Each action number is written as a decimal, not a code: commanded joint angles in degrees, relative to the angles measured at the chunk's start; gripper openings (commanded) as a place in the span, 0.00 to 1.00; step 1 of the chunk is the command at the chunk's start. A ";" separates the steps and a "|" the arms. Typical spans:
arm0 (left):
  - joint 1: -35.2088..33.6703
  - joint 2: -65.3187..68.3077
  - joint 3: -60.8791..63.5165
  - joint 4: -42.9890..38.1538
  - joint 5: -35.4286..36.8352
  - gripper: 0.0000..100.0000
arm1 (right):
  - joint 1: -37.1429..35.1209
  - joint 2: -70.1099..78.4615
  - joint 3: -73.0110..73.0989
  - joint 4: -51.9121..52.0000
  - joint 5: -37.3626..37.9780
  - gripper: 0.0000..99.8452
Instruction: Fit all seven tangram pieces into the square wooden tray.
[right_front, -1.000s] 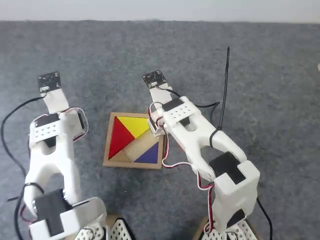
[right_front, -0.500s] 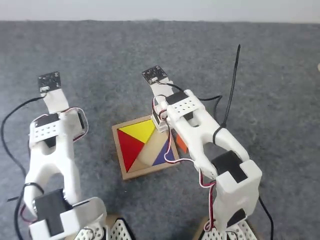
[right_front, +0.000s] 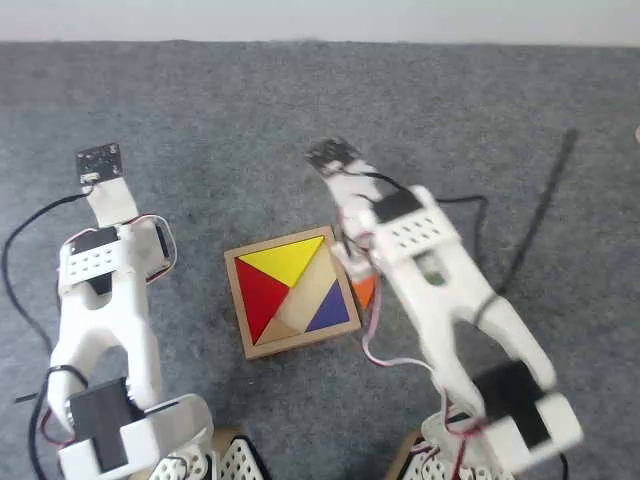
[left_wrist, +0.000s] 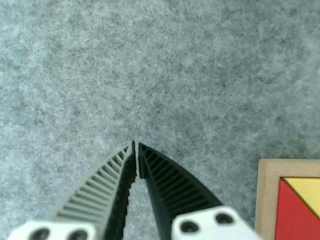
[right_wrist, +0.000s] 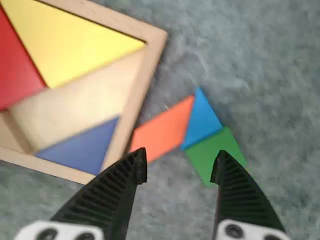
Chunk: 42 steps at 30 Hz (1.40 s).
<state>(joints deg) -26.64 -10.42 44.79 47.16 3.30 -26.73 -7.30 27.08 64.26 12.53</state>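
The square wooden tray (right_front: 246, 333) lies turned at an angle between the two arms. It holds a yellow triangle (right_front: 286, 259), a red triangle (right_front: 258, 297) and a blue triangle (right_front: 329, 313), with bare wood between them. An orange piece (right_wrist: 162, 133), a light blue triangle (right_wrist: 202, 118) and a green square (right_wrist: 215, 153) lie together on the carpet just outside the tray's rim (right_wrist: 148, 80). My right gripper (right_wrist: 180, 155) hovers open above these loose pieces, holding nothing. My left gripper (left_wrist: 136, 146) is shut and empty over bare carpet, off to the tray's left.
Grey carpet covers the whole table. The right arm (right_front: 412, 236) stands just right of the tray, with the orange piece (right_front: 364, 292) showing beneath it. The left arm (right_front: 100, 270) stands well left of the tray. Cables trail from both arms.
The tray has been turned counter-clockwise and shifted slightly right. The right arm has swung to the right, off the tray, uncovering the orange piece beside it. The left arm has not moved.
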 joint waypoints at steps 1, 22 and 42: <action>0.62 -0.70 -0.57 -0.53 -0.62 0.01 | 1.80 -7.43 10.55 -8.84 2.90 0.22; 0.70 -0.35 -0.22 -0.88 -0.62 0.01 | 8.13 -7.69 20.22 -20.70 34.73 0.22; 0.70 -0.44 -0.22 -0.88 -0.62 0.01 | 8.31 8.22 7.65 -15.16 36.22 0.22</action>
<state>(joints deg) -26.29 -10.42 44.79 47.16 3.30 -18.37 0.79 37.54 48.26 49.01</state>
